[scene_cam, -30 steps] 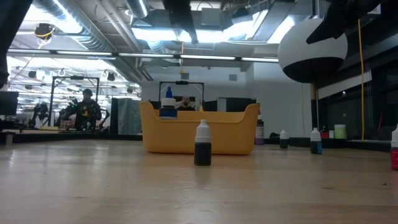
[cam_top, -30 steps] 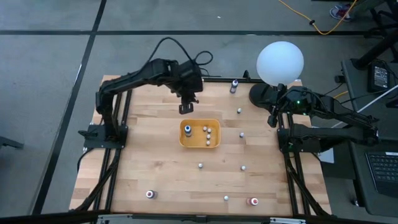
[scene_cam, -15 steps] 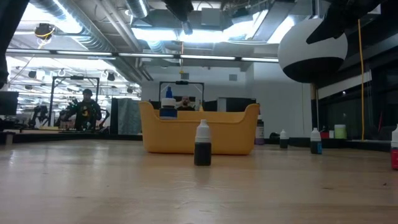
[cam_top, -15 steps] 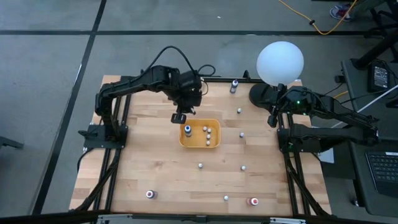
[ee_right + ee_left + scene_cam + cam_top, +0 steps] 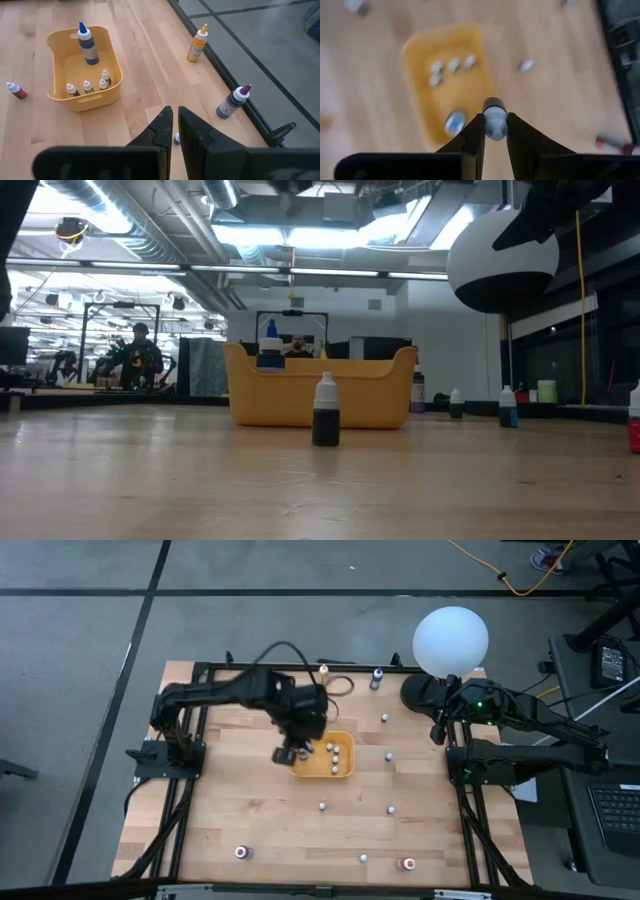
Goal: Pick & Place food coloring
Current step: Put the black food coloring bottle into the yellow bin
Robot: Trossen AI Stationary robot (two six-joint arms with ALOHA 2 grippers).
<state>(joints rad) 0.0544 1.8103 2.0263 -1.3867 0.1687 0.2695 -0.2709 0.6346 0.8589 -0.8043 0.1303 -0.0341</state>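
Looking straight down, the left gripper hangs over the left end of the orange-yellow tray at mid-table, while the right gripper waits at the table's right edge below the white globe lamp. Small white-capped bottles sit inside the tray; others stand scattered on the wooden table, among them a red one near the front edge.

From table height, a dark food coloring bottle stands in front of the tray, and a blue-capped bottle rises above its rim.

Past the left wrist, the left fingers are clamped on a white-capped bottle above the blurred tray.

Past the right wrist, the right gripper's fingers are nearly together with nothing between them; a tall blue bottle and four small ones stand in the tray.
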